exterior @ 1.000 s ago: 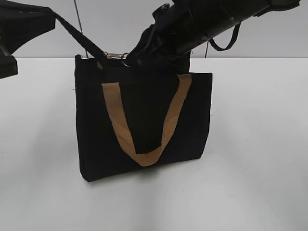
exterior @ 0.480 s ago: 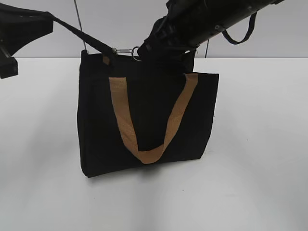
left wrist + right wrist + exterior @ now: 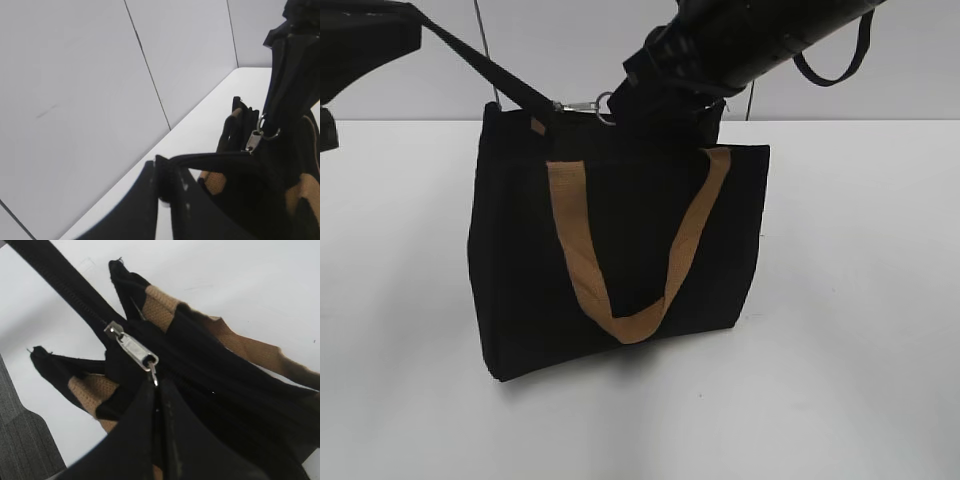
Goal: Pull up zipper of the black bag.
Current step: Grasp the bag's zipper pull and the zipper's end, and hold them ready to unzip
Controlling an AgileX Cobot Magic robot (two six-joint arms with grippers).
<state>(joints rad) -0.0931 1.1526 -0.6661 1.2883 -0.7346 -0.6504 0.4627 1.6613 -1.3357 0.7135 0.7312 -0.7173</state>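
The black bag (image 3: 620, 250) stands upright on the white table, its tan handle (image 3: 575, 250) hanging in a U on the front. A black strap (image 3: 480, 65) runs taut from the bag's top left corner up to my left gripper (image 3: 412, 20), which is shut on its end (image 3: 165, 172). The strap is the zip's end and runs down to a silver slider (image 3: 577, 105) with a ring. My right gripper (image 3: 638, 92) is at the bag's top edge, shut (image 3: 156, 386) on a thin silver pull just past the slider (image 3: 131, 347). The zip line under my fingers is hidden.
The white table (image 3: 860, 330) lies all round the bag and a grey wall (image 3: 550, 40) stands behind it. The right arm (image 3: 760, 35) reaches in from the upper right, with a black cable loop (image 3: 840, 60) hanging from it.
The silver slider and my right gripper have moved right along the bag's top. The left gripper has risen, keeping the strap taut. The bag has shifted and turned slightly.
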